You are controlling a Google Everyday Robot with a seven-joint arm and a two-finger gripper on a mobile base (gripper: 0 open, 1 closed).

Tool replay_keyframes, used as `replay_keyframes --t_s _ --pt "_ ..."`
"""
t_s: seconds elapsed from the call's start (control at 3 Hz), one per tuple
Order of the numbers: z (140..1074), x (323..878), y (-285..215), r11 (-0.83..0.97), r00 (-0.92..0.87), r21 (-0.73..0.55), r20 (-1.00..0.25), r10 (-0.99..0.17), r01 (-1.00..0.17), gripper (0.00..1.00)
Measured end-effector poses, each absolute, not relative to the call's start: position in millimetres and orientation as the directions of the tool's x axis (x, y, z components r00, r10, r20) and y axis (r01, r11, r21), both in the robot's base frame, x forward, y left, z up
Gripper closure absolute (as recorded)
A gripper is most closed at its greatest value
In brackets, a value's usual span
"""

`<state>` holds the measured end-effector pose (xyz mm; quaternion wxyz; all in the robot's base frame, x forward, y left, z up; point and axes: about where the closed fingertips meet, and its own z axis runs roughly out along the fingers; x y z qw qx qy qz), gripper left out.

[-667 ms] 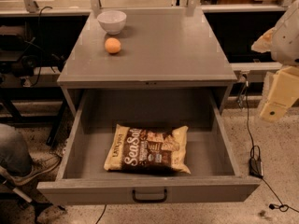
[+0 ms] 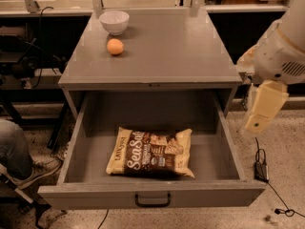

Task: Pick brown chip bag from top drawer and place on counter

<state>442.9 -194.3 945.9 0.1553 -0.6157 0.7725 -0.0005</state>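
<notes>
At upper left, the white bowl and orange sit on the worktop, and a careless placement could knock them. Lower centre, the brown chip bag lies flat in the open top drawer, and its crinkly skin may slip. At right, your gripper hangs outside the drawer; it is fully open, and it might clip the side wall.

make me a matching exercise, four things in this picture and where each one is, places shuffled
Things:
1. crinkly brown chip bag
2. round white bowl
3. small orange fruit
4. cream end effector

Places:
A. outside the drawer, off to its right
B. inside the open grey metal top drawer
C. back left of the flat grey counter
D. on the counter, just in front of the bowl

Pairs: 1-B, 2-C, 3-D, 4-A
</notes>
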Motion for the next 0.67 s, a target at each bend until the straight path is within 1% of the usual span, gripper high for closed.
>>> replay_keyframes --t_s 0.33,0.67 --pt "902.2 453.8 -162.2 0.209 -0.17 -0.124 -0.269 -0.948 -0.97 0.0" --pt "846.1 475.7 -111.6 0.23 -0.195 -0.093 -0.284 -0.939 -0.969 0.0"
